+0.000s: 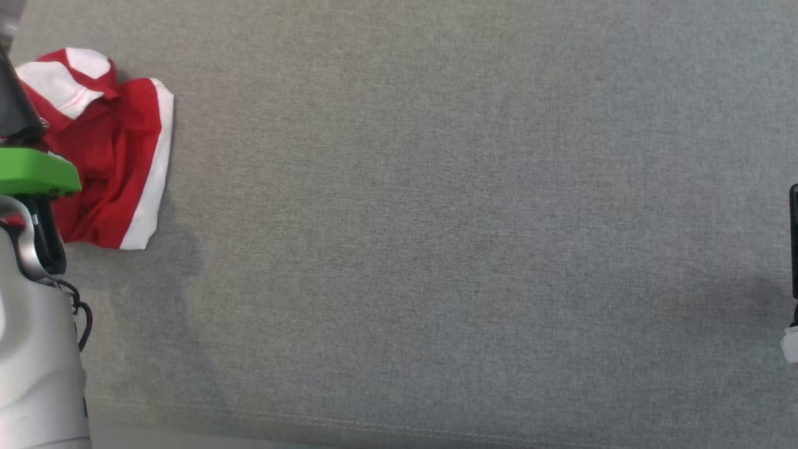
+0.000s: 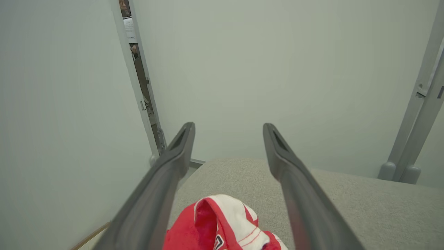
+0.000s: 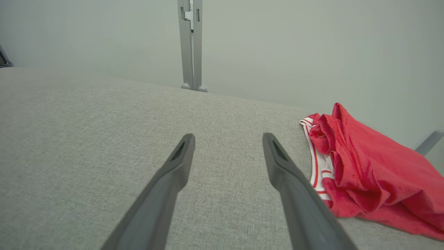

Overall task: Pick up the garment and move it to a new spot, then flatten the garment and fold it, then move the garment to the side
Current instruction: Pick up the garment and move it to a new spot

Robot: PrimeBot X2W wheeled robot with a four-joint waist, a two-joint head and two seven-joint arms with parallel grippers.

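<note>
The garment is a crumpled red piece with white trim, lying at the far left of the grey cloth surface. My left arm's green wrist part hangs over its left side. In the left wrist view my left gripper is open above the garment, which bunches low between the finger bases, apart from the fingertips. My right gripper is open over bare grey cloth, with nothing between its fingers. Red cloth with white stripes lies just right of its right finger. A dark sliver of the right gripper shows at the head view's right edge.
Pale walls stand close behind the surface. A grey upright post rises at its far edge, another post at the right of the left wrist view. A narrow gap in the wall opens at left. The surface's front seam runs along the bottom.
</note>
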